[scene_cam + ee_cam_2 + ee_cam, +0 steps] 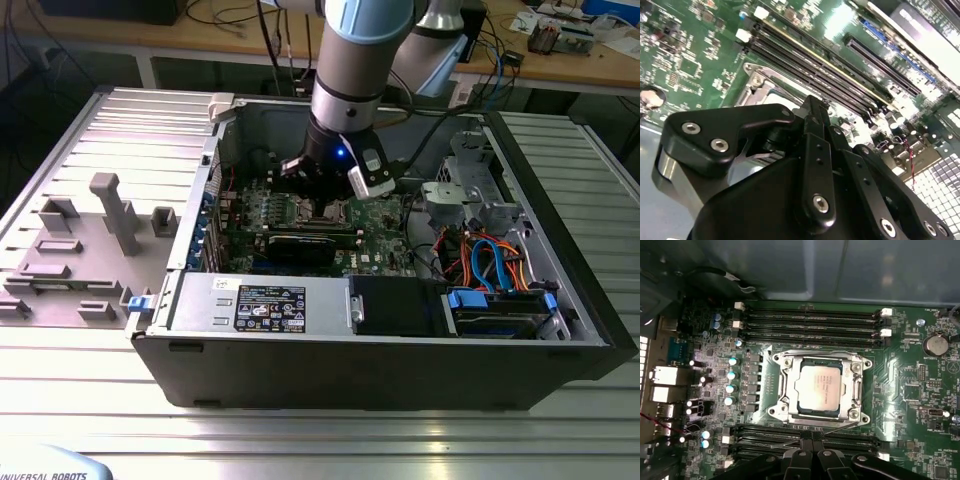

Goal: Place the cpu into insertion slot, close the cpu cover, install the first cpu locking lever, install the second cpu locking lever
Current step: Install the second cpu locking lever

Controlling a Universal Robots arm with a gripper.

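The cpu (818,387) lies flat in the insertion slot (775,360), its silver top showing through the window of the cpu cover (786,390), which is folded down over it. A thin wire locking lever (840,429) runs slanted along the socket's edge nearest my gripper (812,437). The black fingers (804,457) are pressed together right at that lever; they do not pinch it. In the exterior view the gripper (325,197) hangs low inside the open computer case, just over the socket (325,211). In the second wrist view the fingertips (812,107) sit beside the socket's metal rim (759,82).
Long black memory slots (810,322) flank the socket on two sides. A row of capacitors (731,375) and a coin battery (935,345) stand nearby. A black graphics card (300,245), the power supply (260,300) and bundled cables (490,262) crowd the case.
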